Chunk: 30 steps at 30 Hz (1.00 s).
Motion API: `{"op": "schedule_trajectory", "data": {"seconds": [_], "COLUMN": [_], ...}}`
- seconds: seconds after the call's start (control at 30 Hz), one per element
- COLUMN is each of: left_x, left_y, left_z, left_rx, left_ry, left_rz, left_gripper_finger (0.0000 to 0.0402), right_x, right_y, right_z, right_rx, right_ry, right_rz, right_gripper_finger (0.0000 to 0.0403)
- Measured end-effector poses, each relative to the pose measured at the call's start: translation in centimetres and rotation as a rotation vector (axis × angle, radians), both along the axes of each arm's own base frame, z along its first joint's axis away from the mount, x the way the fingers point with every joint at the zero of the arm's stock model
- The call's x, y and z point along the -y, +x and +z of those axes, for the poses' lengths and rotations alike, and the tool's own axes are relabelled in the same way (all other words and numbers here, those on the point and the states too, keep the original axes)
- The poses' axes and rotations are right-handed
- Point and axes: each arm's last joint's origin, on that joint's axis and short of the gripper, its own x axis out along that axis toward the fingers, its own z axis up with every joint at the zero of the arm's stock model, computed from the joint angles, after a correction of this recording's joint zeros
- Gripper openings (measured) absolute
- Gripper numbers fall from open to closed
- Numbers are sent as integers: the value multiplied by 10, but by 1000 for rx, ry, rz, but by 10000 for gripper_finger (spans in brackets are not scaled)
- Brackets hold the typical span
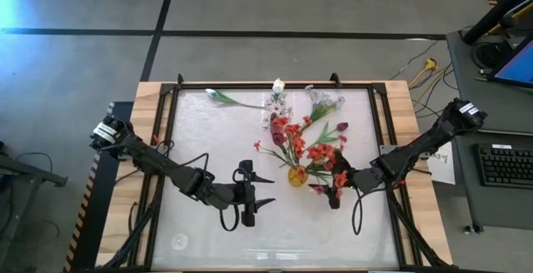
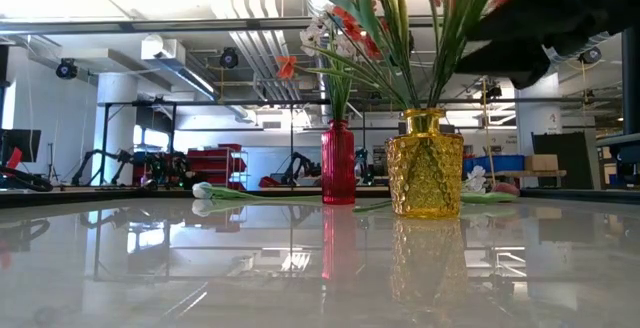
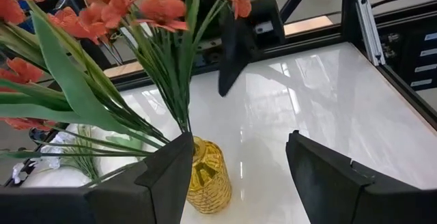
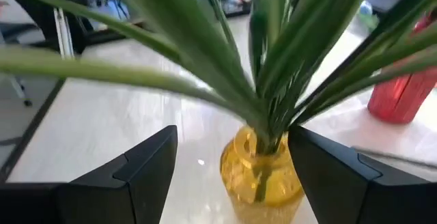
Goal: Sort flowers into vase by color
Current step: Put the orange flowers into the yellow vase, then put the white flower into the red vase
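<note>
Right gripper (image 1: pixel 336 191) hangs just to the right of the yellow vase (image 1: pixel 297 176), its two dark fingers (image 4: pixel 136 176) spread wide. Nothing sits between them: in the right wrist view the vase and its bundle of green stems show in the gap, but farther off. Left gripper (image 1: pixel 260 191) waits to the left of the same vase, apart from it, fingers likewise parted and empty, with the vase showing just past one fingertip in its wrist view.

The yellow vase stands near the middle of the table (image 1: pixel 208 231) and holds the red-orange flowers (image 1: pixel 321 152), whose stems and long leaves fan out above its neck. A red vase (image 2: pixel 338 163) stands just behind and to its left in the low view; in it are thin green stems topped with small white blossoms (image 1: pixel 276 106).

Toward the far edge of the table, a white tulip (image 1: pixel 215 96) lies flat on its long stem, well left of the vases. Another pale flower spray (image 1: pixel 323 100) lies flat near the far edge on the right.
</note>
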Motion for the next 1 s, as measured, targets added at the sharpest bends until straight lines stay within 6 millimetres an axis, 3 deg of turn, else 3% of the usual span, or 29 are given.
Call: {"op": "schedule_trajectory", "data": {"seconds": [0.2,0.57,0.73,1.0], "left_x": [0,-2,-6,-22], "left_y": [0,0,-9,-37], "left_z": [0,2,19,53], "left_rx": [1,7,46,58], "left_ry": [2,12,-9,-3], "left_rz": [6,33,31,63], "left_gripper_finger": [219,219,219,219], "right_x": [-1,4,6,8], "right_y": [-7,-27,-37,-47], "right_z": [3,-3,-2,11], "right_rx": [-41,-278,-383,-381], "right_ry": [149,449,583,711], "right_rz": [98,93,130,195], "right_gripper_finger": [266,265,267,266]}}
